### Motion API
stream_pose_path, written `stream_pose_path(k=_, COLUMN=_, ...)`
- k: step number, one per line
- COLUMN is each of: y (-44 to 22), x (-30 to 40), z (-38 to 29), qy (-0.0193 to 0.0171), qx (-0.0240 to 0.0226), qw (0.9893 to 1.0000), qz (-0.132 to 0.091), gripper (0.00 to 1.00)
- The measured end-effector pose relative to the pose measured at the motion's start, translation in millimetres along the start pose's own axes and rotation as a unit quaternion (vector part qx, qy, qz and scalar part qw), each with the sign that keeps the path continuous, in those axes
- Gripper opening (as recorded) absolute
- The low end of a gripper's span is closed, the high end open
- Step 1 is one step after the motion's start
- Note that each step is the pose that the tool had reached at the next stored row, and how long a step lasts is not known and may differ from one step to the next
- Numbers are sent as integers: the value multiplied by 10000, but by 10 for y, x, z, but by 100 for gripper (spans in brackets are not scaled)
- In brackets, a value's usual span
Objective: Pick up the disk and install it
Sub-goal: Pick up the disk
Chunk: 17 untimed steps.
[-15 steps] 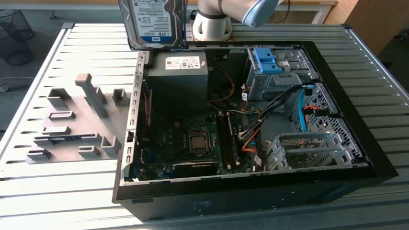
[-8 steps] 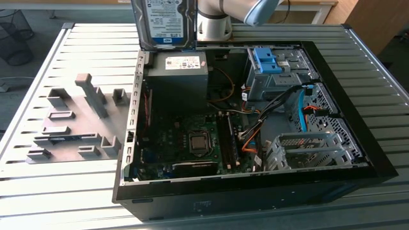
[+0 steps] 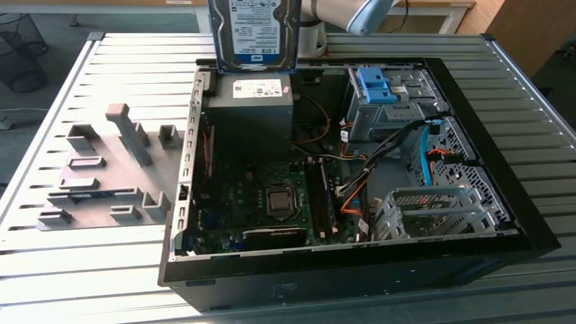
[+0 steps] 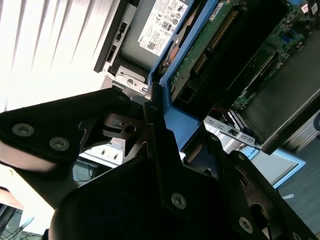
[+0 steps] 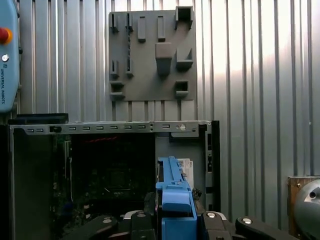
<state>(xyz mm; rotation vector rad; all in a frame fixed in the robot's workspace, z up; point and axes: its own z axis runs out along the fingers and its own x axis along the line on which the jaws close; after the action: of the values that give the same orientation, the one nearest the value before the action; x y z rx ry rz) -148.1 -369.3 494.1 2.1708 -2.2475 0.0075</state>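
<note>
Gripper (image 5: 176,222) clamped on the disk (image 3: 255,32): the jaws are drawn in against its blue carrier frame (image 5: 174,197), and in the first wrist view black fingers (image 5: 225,222) press the frame from either side. The disk is held upright and clear of every surface, above the open computer case (image 3: 360,283), over the case wall nearest the dark grey power supply (image 3: 256,111). The exterior view gives the disk's labelled silver face and the layout of the case below it: the motherboard (image 3: 279,199) on the case floor, a blue bracket (image 3: 373,84) in the corner beside the power supply, and a silver drive cage (image 3: 432,209) against the opposite wall. A grey fixture board (image 3: 99,169) lies on the slatted table (image 3: 90,270) beside the case, toward the exterior view's left, and the arm (image 3: 365,13) stands beyond the case wall under the disk. The second wrist view gives the disk's other face, a green circuit board (image 4: 200,55) bordered by the blue frame, with the power supply's white label just past it. The first wrist view gives the disk edge-on as a narrow blue strip over the case interior, with the fixture board beyond the case and a blue pendant (image 5: 7,55) with a red button near one case corner.
</note>
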Motion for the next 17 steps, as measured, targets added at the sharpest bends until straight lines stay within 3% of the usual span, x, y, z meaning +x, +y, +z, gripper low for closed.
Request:
stream_pose_path(k=12, y=-46, x=177, z=4, qy=38, qx=1, qw=10000, qz=1, gripper=36)
stream_pose_path(k=17, y=-74, x=197, z=4, qy=48, qx=1, qw=10000, qz=1, gripper=36)
